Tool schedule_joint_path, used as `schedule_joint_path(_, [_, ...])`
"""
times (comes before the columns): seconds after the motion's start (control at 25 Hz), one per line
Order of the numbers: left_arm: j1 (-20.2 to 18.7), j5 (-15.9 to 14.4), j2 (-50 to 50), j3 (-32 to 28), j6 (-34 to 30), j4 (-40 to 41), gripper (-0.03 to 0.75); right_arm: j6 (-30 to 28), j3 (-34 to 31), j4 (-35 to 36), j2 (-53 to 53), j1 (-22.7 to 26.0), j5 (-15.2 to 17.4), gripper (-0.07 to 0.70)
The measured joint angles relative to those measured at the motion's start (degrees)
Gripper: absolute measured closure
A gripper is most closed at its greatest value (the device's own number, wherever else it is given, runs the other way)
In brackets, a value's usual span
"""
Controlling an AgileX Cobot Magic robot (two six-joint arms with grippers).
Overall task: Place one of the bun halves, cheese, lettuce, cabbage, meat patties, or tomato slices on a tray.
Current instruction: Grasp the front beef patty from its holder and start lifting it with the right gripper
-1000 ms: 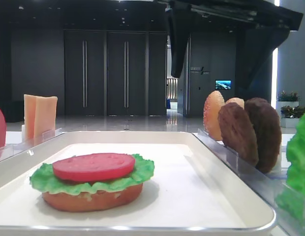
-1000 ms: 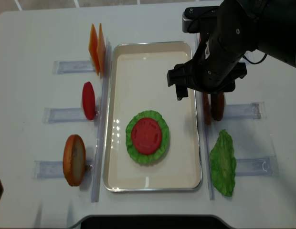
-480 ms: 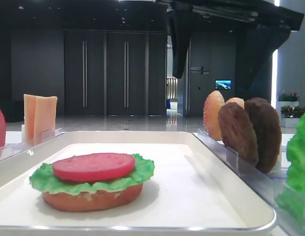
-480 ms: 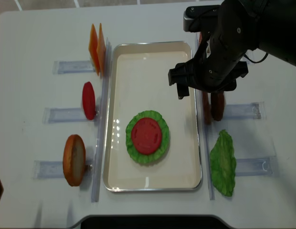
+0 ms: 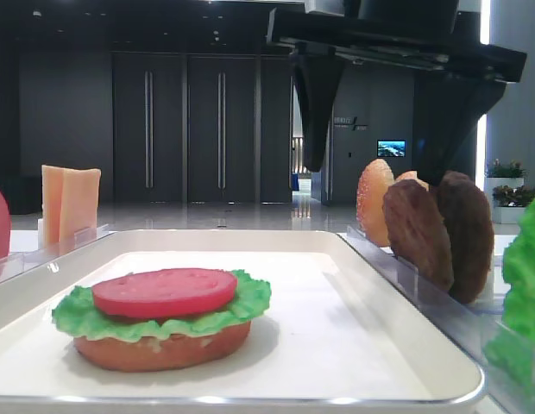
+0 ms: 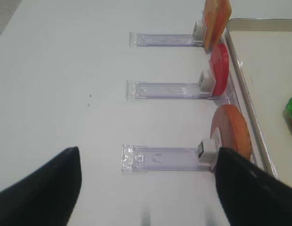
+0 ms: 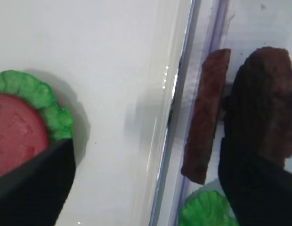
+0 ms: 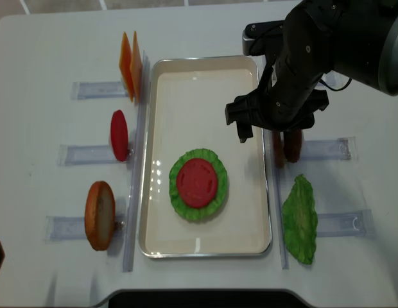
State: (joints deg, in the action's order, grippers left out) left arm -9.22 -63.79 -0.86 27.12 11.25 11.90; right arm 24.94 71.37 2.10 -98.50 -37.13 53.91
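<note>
We see the right gripper (image 8: 271, 131) hanging spread wide over the tray's right rim, its dark fingers (image 7: 35, 188) straddling only the inner of the meat patties (image 7: 205, 117), which stand on edge in a clear rack just outside that rim. Nothing is grasped. On the tray (image 8: 205, 83), toward its near end, a bottom bun half (image 5: 160, 349) carries lettuce (image 8: 180, 192) and a tomato slice (image 8: 198, 181). Cheese (image 8: 129, 64) stands at the tray's far left corner on the desk (image 8: 45, 51). The left gripper (image 6: 146, 188) hovers, released, over the desk's left side.
</note>
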Motion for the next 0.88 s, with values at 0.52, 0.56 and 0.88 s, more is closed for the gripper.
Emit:
schedule_joint_path(0.52, [0.0, 0.0, 0.0, 0.0, 0.0, 0.0, 0.024, -0.3, 0.0, -1.4, -2.2, 0.0, -0.2, 0.047])
schedule_joint_path(0.56, [0.0, 0.0, 0.0, 0.0, 0.0, 0.0, 0.024, -0.3, 0.0, -1.5, -2.2, 0.0, -0.2, 0.047])
schedule_joint_path(0.88, [0.0, 0.0, 0.0, 0.0, 0.0, 0.0, 0.024, -0.3, 0.0, -2.6, -3.8, 0.0, -0.3, 0.047])
